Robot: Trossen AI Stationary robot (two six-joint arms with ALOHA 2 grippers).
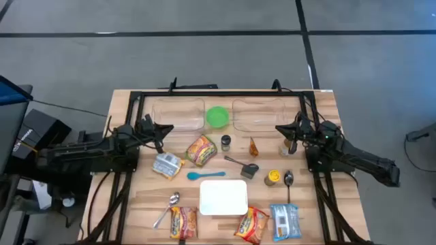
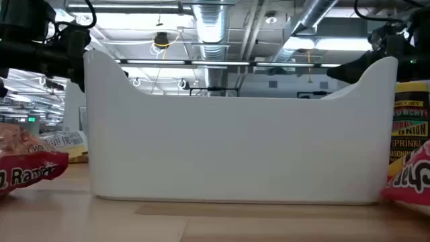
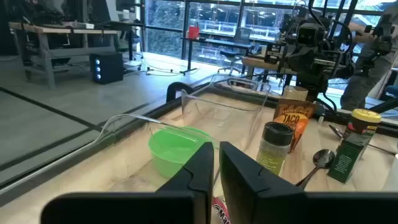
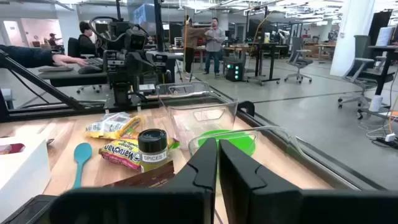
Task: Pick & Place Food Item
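Food items lie spread over the wooden table: a ramen packet, a spice jar, an orange taco seasoning packet, a silver packet, and further packets along the near edge. A green bowl stands at the far middle between two clear containers. My left gripper hovers shut at the left, pointing toward the bowl. My right gripper hovers shut at the right, facing the bowl. Neither holds anything.
A white rectangular container stands near the front middle and fills the low view. A blue spoon, a black scoop, two metal spoons and a yellow-lidded jar lie around it. People show in the room behind.
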